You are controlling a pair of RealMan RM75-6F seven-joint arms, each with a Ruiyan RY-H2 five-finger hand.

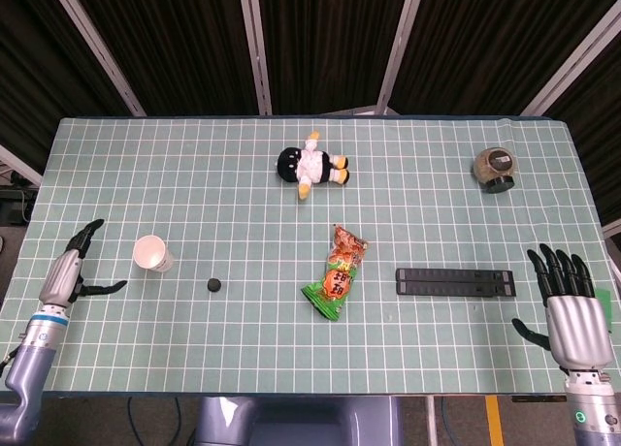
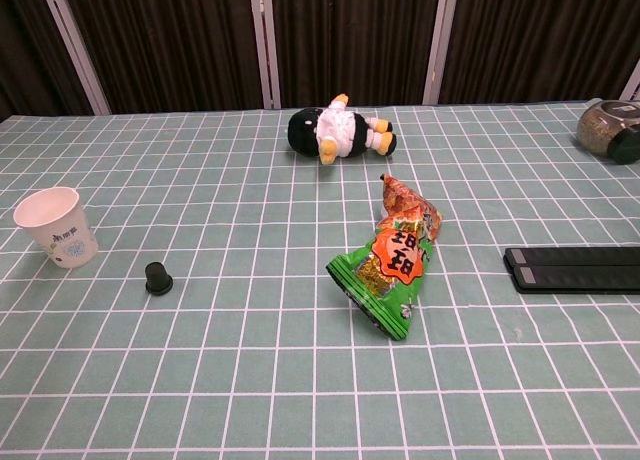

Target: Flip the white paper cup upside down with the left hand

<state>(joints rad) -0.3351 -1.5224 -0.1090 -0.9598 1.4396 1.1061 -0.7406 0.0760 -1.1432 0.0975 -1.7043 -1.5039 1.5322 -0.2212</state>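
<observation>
The white paper cup (image 1: 152, 253) stands upright, mouth up, on the left part of the green gridded table; the chest view shows the cup (image 2: 56, 227) at its far left. My left hand (image 1: 71, 272) is open, fingers apart, a short way left of the cup and apart from it. At the table's right front edge my right hand (image 1: 567, 306) is open and holds nothing. Neither hand shows in the chest view.
A small black cap (image 1: 213, 285) lies just right of the cup. A snack bag (image 1: 336, 272) lies mid-table, a plush penguin (image 1: 310, 165) behind it. A black bar (image 1: 454, 281) and a jar (image 1: 494, 169) are at the right.
</observation>
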